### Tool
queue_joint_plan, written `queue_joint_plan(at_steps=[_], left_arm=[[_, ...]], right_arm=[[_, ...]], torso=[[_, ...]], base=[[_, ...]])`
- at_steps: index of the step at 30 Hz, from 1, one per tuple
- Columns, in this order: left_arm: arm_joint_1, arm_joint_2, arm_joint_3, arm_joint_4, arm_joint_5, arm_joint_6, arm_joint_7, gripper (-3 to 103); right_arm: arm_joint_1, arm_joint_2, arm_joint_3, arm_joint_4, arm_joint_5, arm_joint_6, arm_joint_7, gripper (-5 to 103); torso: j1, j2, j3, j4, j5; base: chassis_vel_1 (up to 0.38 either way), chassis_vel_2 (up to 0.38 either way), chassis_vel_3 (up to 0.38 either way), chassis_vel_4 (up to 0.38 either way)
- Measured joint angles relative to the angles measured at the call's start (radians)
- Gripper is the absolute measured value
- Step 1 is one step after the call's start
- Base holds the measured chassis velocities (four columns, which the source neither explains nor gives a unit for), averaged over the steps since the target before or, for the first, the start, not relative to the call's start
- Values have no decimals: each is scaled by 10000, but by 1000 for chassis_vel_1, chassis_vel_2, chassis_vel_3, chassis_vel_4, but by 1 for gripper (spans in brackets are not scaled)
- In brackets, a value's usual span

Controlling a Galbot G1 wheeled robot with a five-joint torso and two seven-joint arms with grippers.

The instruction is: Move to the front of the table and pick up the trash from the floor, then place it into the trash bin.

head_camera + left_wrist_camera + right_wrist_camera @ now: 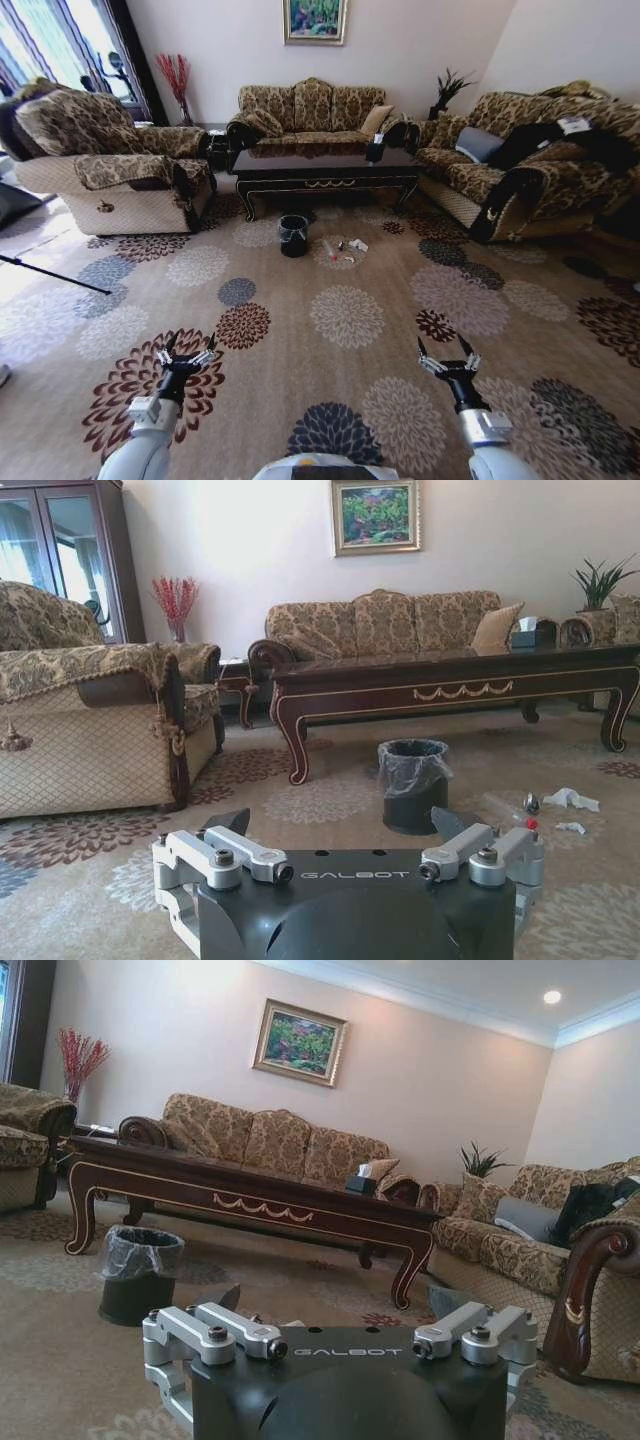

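The dark wood table (pixel 325 172) stands across the room in front of the back sofa. On the patterned carpet floor (pixel 300 340) before it stands the black trash bin (pixel 293 236) with its clear liner. Just right of the bin lies the trash (pixel 342 249): a clear bottle (pixel 508 806) with a red cap and white paper bits (pixel 572 799). My left gripper (pixel 186 350) and right gripper (pixel 448 352) hover low over the carpet, far short of the trash, both open and empty. The right wrist view shows the bin (pixel 138 1272) and the table (pixel 250 1188) ahead.
An armchair (pixel 110 170) flanks the table on the left and a long sofa (pixel 530 165) on the right. A tissue box (pixel 375 150) sits on the table. A thin black pole (pixel 55 275) lies on the floor at the left. Open carpet stretches between me and the bin.
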Motion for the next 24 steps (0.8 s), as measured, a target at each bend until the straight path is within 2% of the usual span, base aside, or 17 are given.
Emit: queue_joint_plan(at_steps=[24], left_arm=[[18, -228, -55, -21, -69, -105, -256, 100]], right_arm=[[83, 126, -40, -168, -90, 65, -48, 100]], torso=[[-357, -955, -601, 0, 0]], base=[[0, 0, 0, 0]])
